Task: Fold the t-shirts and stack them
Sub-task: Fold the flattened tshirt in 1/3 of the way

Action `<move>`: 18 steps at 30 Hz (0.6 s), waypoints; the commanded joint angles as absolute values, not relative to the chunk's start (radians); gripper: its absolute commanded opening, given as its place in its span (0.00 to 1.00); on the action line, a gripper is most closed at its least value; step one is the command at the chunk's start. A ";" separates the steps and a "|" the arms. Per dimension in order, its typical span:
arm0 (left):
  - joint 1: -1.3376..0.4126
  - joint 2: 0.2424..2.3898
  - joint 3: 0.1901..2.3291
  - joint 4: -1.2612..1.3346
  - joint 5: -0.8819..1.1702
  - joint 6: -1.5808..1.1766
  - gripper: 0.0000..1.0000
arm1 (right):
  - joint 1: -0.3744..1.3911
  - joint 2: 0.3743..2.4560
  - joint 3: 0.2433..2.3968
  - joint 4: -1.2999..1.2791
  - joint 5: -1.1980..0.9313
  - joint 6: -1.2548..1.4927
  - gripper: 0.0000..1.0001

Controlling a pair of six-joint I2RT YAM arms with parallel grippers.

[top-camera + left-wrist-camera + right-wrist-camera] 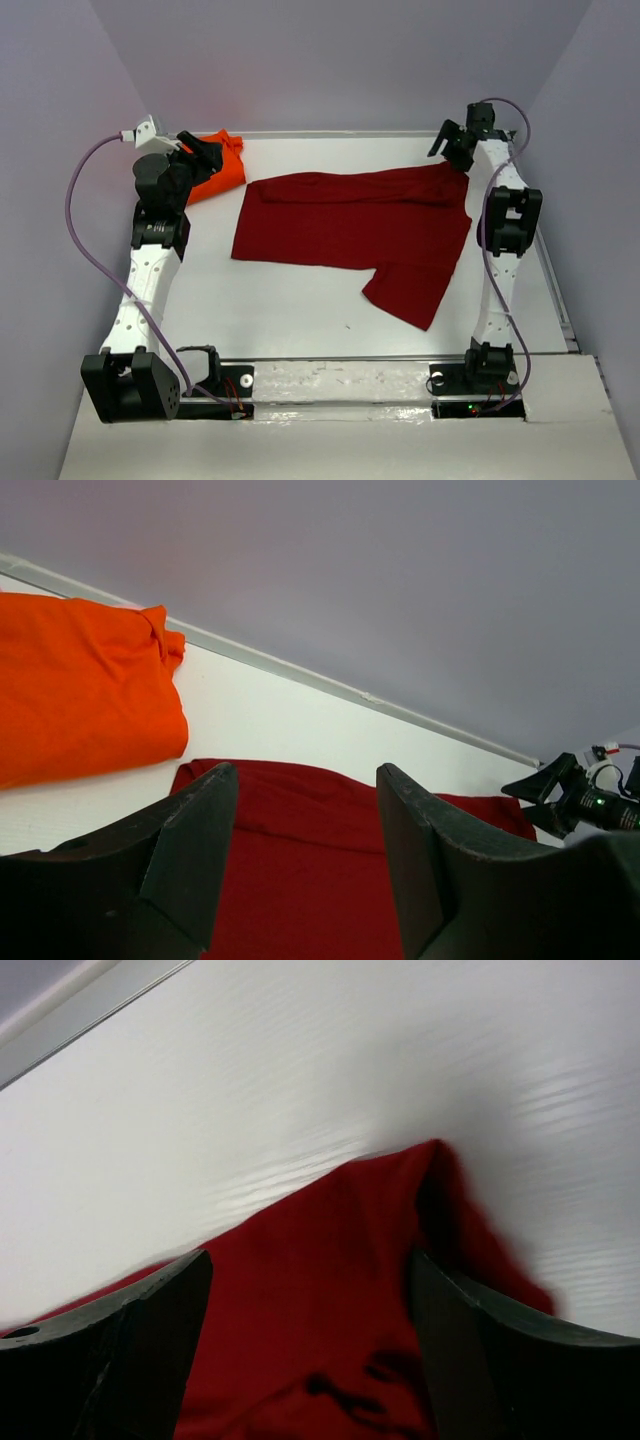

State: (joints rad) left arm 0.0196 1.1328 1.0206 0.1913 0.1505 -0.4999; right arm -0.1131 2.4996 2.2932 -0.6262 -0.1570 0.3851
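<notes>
Bases of 2 arms at 6 o'clock edge of table [300,310]. Left gripper [205,155] at 10 o'clock, jaws spread, empty, hovering at edge of orange shirt [225,172], which lies folded there. Red shirt [350,220] mid-table, spread flat, long axis 9 to 3 o'clock, 1 sleeve trailing toward 5 o'clock. Right gripper [452,140] at 1 o'clock, jaws spread, empty, over red shirt's 1 o'clock corner. Judgement: red shirt folds next. Right arm is already at its corner; left must shift toward 3 o'clock for the other.
</notes>
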 commanded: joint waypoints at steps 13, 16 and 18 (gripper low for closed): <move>0.028 1.120 0.997 0.259 0.152 -0.508 0.67 | 0.412 2.082 1.856 -0.496 -0.204 0.310 0.84; 0.028 1.121 0.993 0.261 0.153 -0.509 0.67 | 0.437 2.094 1.816 -0.488 -0.189 0.325 0.84; 0.028 1.124 0.994 0.261 0.155 -0.509 0.67 | 0.437 2.094 1.783 -0.468 -0.193 0.336 0.84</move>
